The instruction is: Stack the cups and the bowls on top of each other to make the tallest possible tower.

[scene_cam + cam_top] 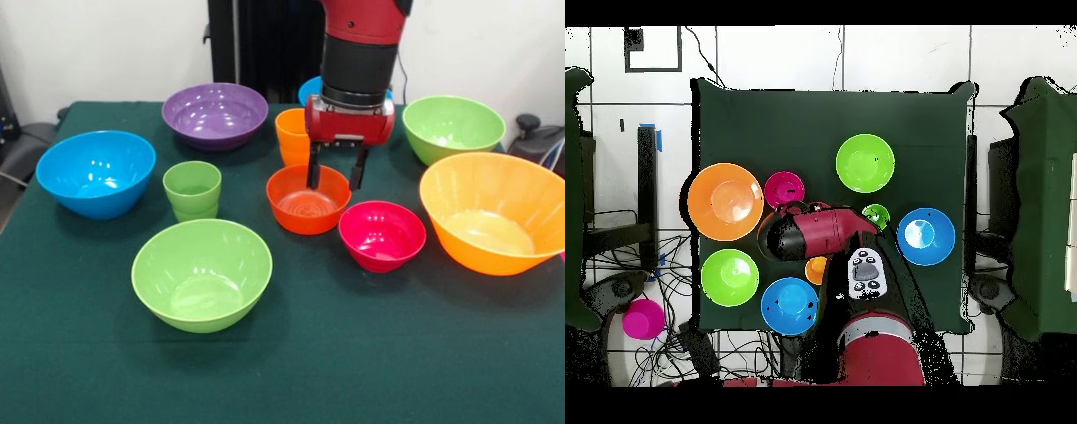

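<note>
Directly beneath the gripper (335,177) sits the small orange-red bowl (308,200), its right rim between the two spread, empty fingers, so the coming move looks like a straight drop onto that rim. Just behind the gripper stands the orange cup (291,135); the magenta bowl (381,234) lies close at one side, the light green cup (192,189) farther off at the other. Nothing is stacked yet.
</note>
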You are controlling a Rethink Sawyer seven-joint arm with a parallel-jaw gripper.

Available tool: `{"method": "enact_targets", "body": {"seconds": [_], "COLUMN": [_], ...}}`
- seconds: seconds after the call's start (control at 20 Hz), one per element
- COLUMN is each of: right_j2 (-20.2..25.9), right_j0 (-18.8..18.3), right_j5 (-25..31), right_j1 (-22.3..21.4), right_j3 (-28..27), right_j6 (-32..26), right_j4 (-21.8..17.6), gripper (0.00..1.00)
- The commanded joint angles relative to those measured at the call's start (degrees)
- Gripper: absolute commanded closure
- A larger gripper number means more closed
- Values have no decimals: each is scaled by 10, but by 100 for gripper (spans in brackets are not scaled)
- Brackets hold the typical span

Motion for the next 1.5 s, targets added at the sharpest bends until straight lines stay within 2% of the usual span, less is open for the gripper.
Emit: {"method": "enact_targets", "body": {"seconds": [0.05, 0.55, 1.05, 1.35, 1.5], "right_j2": [61, 56, 53, 59, 61], "right_j0": [10, 14, 18, 12, 13], "right_j5": [64, 53, 20, 19, -3], "right_j1": [33, 46, 56, 59, 66], "right_j3": [-59, -79, -75, -72, -67], "right_j6": [15, 21, 44, 43, 57], "right_j4": [13, 13, 17, 20, 25], "gripper": [0, 0, 0, 0, 0]}}
